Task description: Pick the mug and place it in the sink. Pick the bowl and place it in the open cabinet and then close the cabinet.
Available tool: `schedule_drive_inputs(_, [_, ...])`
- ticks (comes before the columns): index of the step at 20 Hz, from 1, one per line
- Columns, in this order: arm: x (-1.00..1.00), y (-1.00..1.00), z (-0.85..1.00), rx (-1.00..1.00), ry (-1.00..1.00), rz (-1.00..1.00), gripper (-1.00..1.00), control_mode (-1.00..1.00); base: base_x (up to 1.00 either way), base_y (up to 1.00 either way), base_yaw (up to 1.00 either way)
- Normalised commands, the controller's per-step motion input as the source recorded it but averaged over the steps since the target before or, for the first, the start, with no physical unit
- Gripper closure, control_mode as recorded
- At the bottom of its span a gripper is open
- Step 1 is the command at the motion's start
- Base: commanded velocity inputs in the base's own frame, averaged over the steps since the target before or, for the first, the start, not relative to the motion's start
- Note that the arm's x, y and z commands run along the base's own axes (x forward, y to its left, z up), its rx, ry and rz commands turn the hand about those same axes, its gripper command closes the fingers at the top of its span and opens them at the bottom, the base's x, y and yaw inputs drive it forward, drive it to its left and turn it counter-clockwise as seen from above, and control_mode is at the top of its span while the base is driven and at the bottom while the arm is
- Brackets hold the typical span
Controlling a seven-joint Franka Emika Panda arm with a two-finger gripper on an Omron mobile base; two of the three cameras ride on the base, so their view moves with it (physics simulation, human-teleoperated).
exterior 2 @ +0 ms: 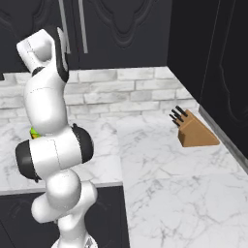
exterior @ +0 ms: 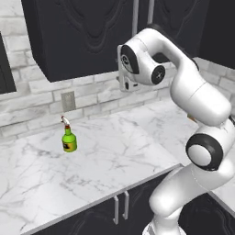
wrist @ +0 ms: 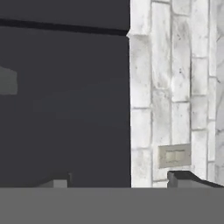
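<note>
looking along the hand view, you face the cabinet (wrist: 65,109) beside the brick wall, with the finger tips (wrist: 183,178) set wide apart and, as far as this dim view shows, nothing between them. the door should swing stiff and heavy; take it at the silver handle (exterior: 136,16), up by the arm's elbow

green bottle (exterior: 69,140) stands upright toward the back edge of the marble counter (exterior: 114,151) — well clear of its front edge. wall outlet (exterior: 68,100) sits in the white brick backsplash (exterior: 32,108) above it. wooden knife block (exterior 2: 193,129) with dark handles sits near the counter's far right corner — close to the back wall.
</note>
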Motion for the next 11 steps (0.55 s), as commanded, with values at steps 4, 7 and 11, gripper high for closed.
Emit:
schedule_drive_inputs(4, [0.31, 0.18, 0.04, 0.03, 0.25, -0.19, -1.00, -1.00, 0.00, 0.00, 0.00])
schedule_drive_inputs(7, [-0.49, -0.24, 0.00, 0.09, 0.21, -0.24, -1.00, -1.00, 0.00, 0.00, 0.00])
schedule_drive_inputs(11, [-0.61, -0.44, 0.00, 0.08, 0.12, -0.26, -1.00, -1.00, 0.00, 0.00, 0.00])
